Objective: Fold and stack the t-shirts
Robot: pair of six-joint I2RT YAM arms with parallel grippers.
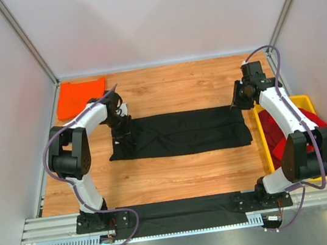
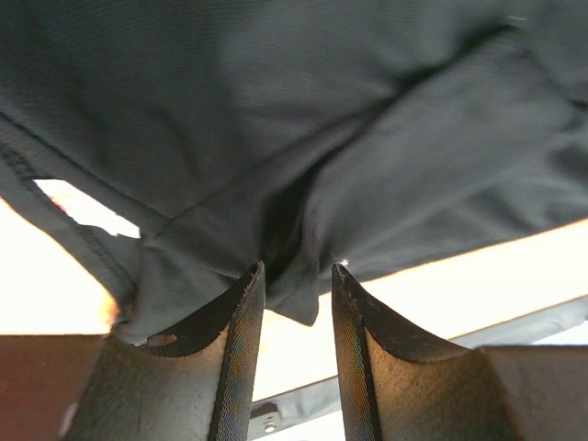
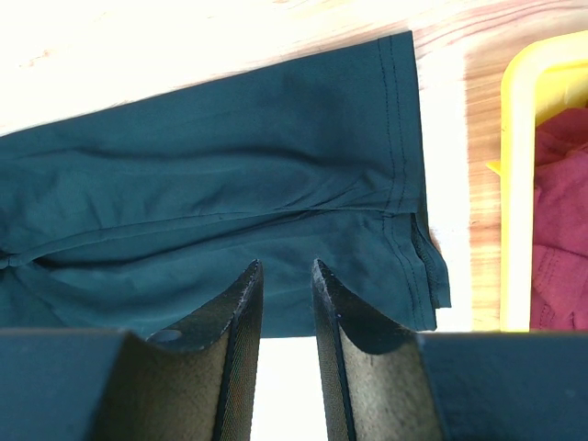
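Observation:
A black t-shirt [image 1: 183, 133] lies folded into a long strip across the middle of the wooden table. My left gripper [image 1: 121, 129] is at its left end. In the left wrist view its jaws [image 2: 299, 268] stand apart, tips against the black cloth [image 2: 276, 110], with a small fold hanging between them. My right gripper [image 1: 236, 100] hovers at the strip's back right corner. It is open [image 3: 285, 265] with nothing between the fingers, above the hemmed edge of the shirt [image 3: 230, 184]. An orange t-shirt [image 1: 81, 96] lies folded at the back left. Red t-shirts [image 1: 276, 133] fill the tray.
A yellow plastic tray [image 1: 300, 101] stands at the right edge, and its rim [image 3: 516, 184] shows in the right wrist view with red cloth [image 3: 560, 230] inside. White walls enclose the table on three sides. A black cloth strip [image 1: 183, 213] lies over the near rail between the arm bases.

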